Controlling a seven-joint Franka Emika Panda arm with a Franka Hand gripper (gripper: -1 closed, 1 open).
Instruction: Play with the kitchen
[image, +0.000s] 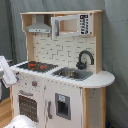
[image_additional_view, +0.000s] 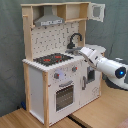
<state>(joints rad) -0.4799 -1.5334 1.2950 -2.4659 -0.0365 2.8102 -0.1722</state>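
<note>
One arm only, white Franka with a blue-lit joint, reaching in from the second exterior view's right at counter height; tool (image_additional_view: 84, 51) at the arm's white tip, held out clear of the front edge of the large white and light-wood toy kitchen (image_additional_view: 50, 85), roughly below the black curved faucet (image_additional_view: 75, 40). Hovering, not in contact. Tool open, nothing visibly grasped. Kitchen standing upright on a wooden floor against a grey curtain, filling the middle of both exterior views. Long axis of the kitchen counter running left to right across the second exterior view, black hob with red rings (image_additional_view: 51, 59) at the second exterior view's left end, sink side at the right end near the tool. Hob lying to the second exterior view's left of the tool, faucet just behind and above it, knobs and oven door (image_additional_view: 65, 95) lower and leftward on the front face. Grey hood (image_additional_view: 48, 21) well above, out of easy reach from this pose. Only a white arm part at the first exterior view's left edge (image: 7, 74), next to the hob (image: 36, 65), silver sink (image: 71, 73) farther toward the first exterior view's right. Likely next contact: the kitchen's front, nearest to the tool.
</note>
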